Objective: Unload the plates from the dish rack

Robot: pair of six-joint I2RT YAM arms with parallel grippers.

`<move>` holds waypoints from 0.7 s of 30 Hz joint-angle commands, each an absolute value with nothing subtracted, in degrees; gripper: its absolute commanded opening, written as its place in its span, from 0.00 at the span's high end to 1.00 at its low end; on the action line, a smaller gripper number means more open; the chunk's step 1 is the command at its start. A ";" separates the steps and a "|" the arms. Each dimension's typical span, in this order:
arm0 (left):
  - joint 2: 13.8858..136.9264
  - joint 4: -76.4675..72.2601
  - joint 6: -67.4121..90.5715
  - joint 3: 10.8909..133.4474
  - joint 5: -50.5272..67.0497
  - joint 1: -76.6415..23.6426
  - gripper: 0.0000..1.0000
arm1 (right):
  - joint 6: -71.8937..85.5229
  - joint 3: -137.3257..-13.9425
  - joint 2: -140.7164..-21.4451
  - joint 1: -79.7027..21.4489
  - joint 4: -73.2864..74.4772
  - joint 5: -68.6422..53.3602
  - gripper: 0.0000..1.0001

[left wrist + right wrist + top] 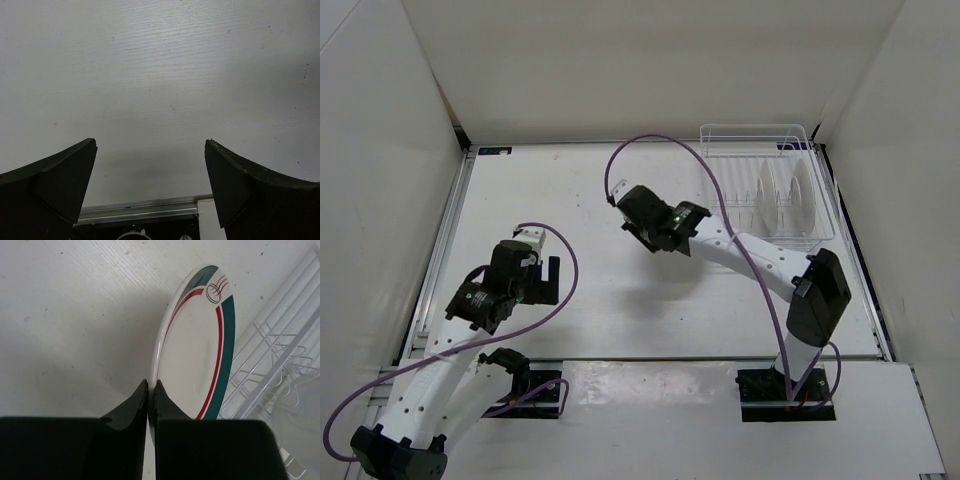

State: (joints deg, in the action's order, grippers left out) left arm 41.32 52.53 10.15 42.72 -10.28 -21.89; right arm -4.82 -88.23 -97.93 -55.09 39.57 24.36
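Only right wrist view shows right hand (151, 384) pinching green-banded plate (200, 350).

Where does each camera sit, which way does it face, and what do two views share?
Top: above and behind, looking down on the table, left arm, right arm, dish rack.
Left wrist: faces bare table through the open left gripper.
Right wrist: faces a plate pinched by the right gripper.
Shared: dish rack, in top and right wrist.
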 commanded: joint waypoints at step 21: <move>42.54 52.12 10.28 44.47 -8.70 -21.97 0.00 | 6.15 -95.98 -121.20 -63.81 31.90 55.20 1.00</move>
State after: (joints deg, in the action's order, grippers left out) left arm 42.24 52.49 10.15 42.74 -9.78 -21.87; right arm 3.84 -93.03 -120.95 -63.77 30.35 51.22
